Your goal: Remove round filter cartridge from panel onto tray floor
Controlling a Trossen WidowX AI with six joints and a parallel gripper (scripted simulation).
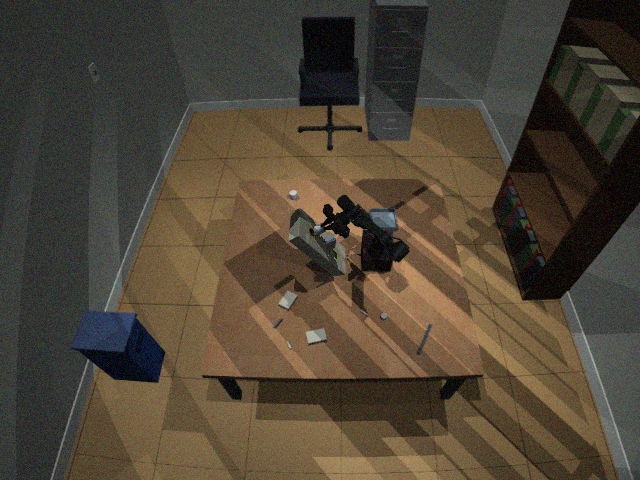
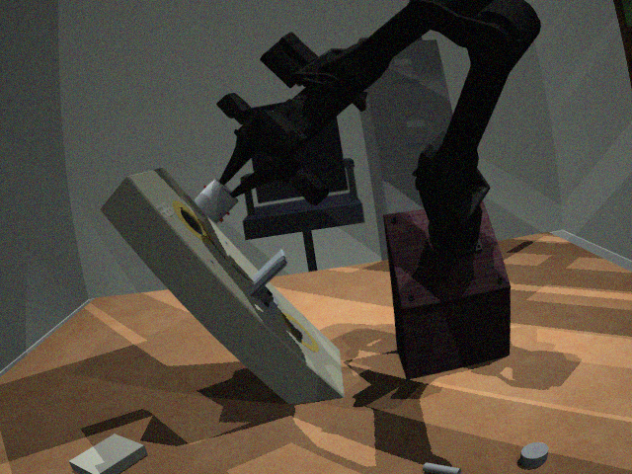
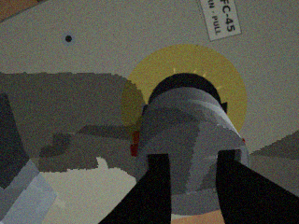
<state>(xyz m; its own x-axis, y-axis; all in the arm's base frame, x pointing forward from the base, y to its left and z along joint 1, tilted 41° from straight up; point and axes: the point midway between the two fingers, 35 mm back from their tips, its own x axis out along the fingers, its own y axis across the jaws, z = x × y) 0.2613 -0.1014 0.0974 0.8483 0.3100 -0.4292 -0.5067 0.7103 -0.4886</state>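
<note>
Gripping the grey cylindrical filter cartridge (image 1: 317,228) (image 2: 215,200) (image 3: 192,140), the black two-fingered gripper (image 1: 324,227) (image 2: 228,188) (image 3: 192,166) has it out of the slanted pale-grey panel (image 1: 305,238) (image 2: 203,276) (image 3: 103,56); tray placement and release remain!

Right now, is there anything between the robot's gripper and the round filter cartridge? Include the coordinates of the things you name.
No, nothing in between: the gripper (image 2: 227,190) (image 3: 192,166) grips the filter cartridge (image 2: 216,200) (image 3: 187,126) directly. The wrist view shows both fingertips right at it.

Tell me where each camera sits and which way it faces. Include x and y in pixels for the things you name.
Top: high above the desk, angled down; shows the whole arm (image 1: 361,219) (image 2: 377,66).
Exterior: low beside the desk, looking across at the tilted service panel (image 1: 316,246) (image 2: 203,270) (image 3: 107,51); shows most of the arm.
Wrist: behind the fingers, facing the panel; of the arm, only fingers show.
Top and exterior share the office chair (image 1: 329,86) (image 2: 303,214).
</note>
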